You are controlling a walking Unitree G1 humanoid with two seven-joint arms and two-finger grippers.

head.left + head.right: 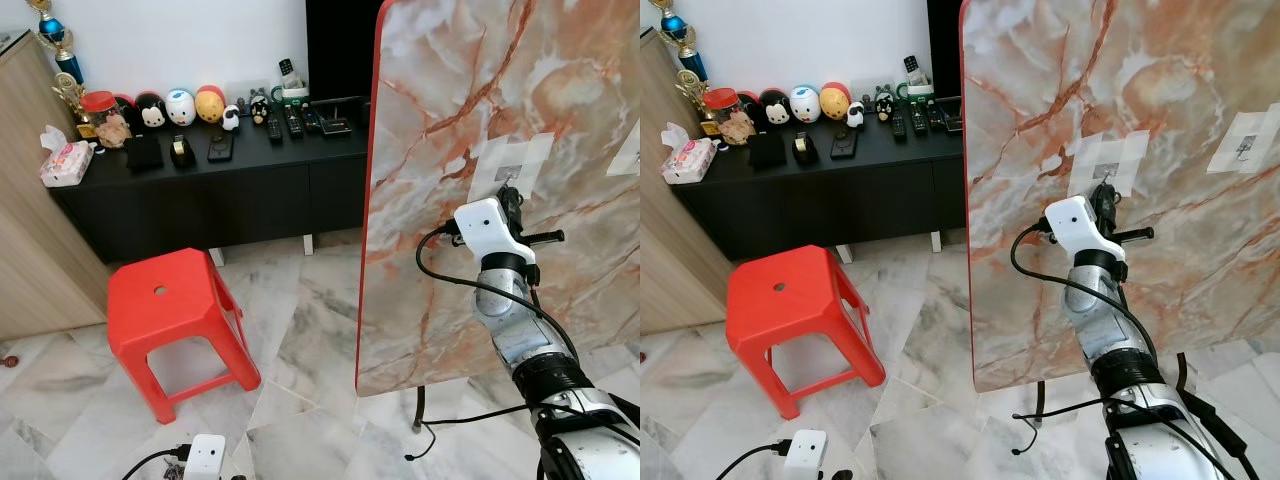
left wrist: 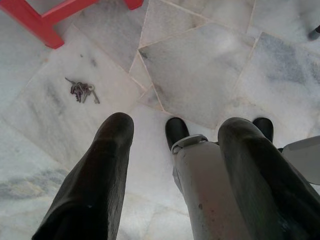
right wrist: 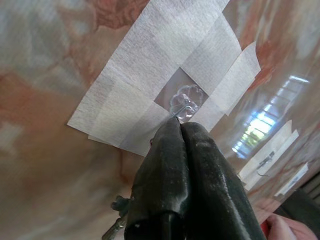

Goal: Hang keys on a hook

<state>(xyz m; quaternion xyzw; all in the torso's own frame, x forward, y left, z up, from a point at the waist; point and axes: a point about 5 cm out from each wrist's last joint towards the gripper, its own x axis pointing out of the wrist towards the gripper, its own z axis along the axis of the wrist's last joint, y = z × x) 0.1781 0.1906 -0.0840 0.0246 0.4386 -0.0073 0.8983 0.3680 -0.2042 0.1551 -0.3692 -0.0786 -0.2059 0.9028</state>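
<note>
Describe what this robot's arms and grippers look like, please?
The right arm is silver metal with a black band lower down. A white box sits at its wrist, and black cables loop alongside. The right gripper and left gripper each have two long, smooth black fingers. A similar white box sits low on the left side.

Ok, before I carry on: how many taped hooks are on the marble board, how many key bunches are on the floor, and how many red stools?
taped hooks: 3
key bunches on the floor: 1
red stools: 1
Total: 5
</note>
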